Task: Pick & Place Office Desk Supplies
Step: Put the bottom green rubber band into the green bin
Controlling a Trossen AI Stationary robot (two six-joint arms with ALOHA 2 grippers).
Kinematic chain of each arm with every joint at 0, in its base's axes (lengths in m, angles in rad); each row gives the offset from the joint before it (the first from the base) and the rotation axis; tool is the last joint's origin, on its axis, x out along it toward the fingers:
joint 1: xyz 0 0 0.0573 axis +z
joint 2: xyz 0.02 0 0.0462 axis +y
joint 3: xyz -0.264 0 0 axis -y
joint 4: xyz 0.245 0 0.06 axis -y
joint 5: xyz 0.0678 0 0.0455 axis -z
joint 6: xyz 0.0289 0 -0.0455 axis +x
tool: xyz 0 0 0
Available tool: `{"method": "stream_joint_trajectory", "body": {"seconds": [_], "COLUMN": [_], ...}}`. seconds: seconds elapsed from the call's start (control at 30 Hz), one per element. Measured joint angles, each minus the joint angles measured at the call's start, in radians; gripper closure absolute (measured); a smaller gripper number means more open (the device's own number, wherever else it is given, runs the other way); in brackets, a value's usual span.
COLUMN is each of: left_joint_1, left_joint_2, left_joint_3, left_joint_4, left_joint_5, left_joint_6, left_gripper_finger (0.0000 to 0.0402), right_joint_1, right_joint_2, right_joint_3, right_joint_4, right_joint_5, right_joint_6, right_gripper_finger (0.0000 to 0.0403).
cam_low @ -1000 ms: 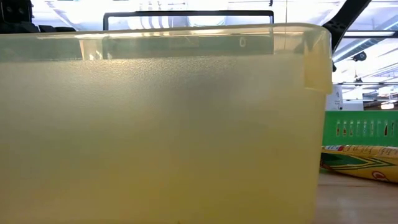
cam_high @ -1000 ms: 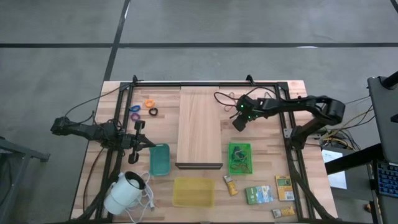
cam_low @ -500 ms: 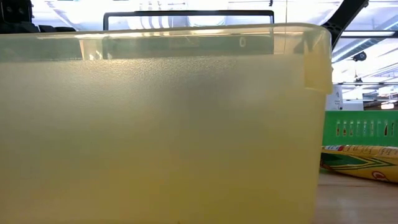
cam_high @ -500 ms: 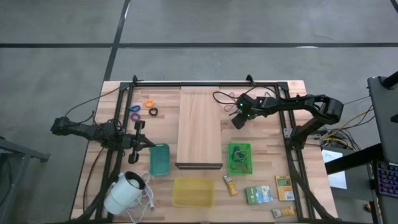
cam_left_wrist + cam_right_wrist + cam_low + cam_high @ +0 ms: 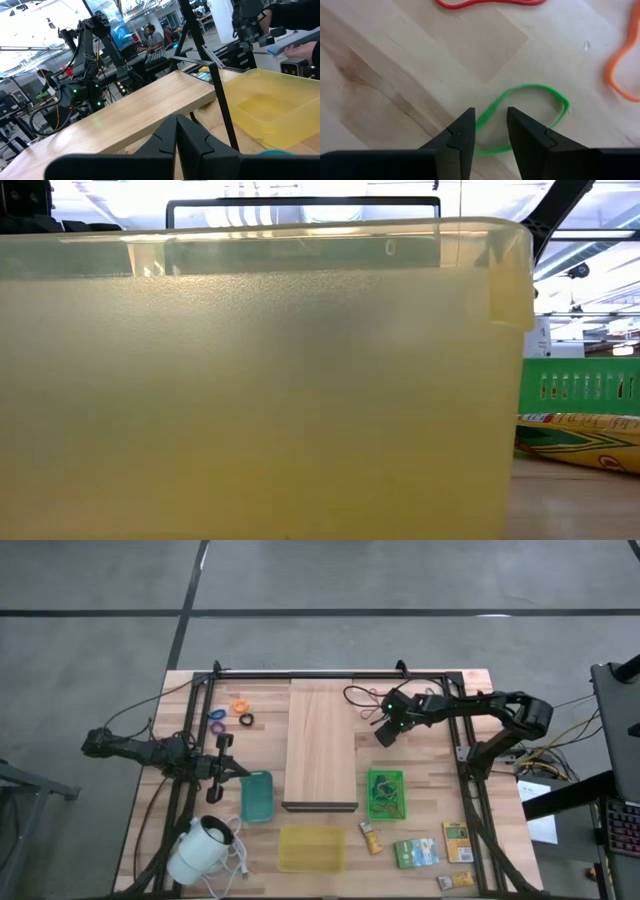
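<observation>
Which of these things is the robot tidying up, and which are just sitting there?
For the job:
- green rubber band, between the right tool's fingers
- red rubber band
- orange band
- small rings

Just sitting there:
- wooden board
- white corded device

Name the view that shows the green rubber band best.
The right wrist view: the green rubber band lies flat on the wood, one side between the right gripper fingertips. The high view hides it under that gripper; the low and left wrist views miss it.

a robotics lab: more arm rigs [image 5: 85,45], monitors, person at desk [image 5: 150,35].
</observation>
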Motion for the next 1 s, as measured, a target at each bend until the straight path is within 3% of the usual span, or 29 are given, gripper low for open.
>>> {"method": "stream_joint_trajectory", "body": {"seconds": [0.47,1.0], "left_joint_1": [0.000,-0.001], "left_joint_2": [0.000,0.000], "left_joint_3": [0.000,0.000], "left_joint_4": [0.000,0.000], "left_joint_5": [0.000,0.000], "left_joint_6": [0.000,0.000], "left_gripper_finger": [0.0390,0.0390], "right_joint_1": [0.004,0.006], "right_joint_2": [0.002,-0.065], "right_joint_3": [-0.001,0.016], "right_joint_4": [0.006,-0.015], "right_joint_5": [-0.011,-0.021], "right_joint_6": [0.007,0.009], "right_gripper_finger": [0.0390,0.0394]}}
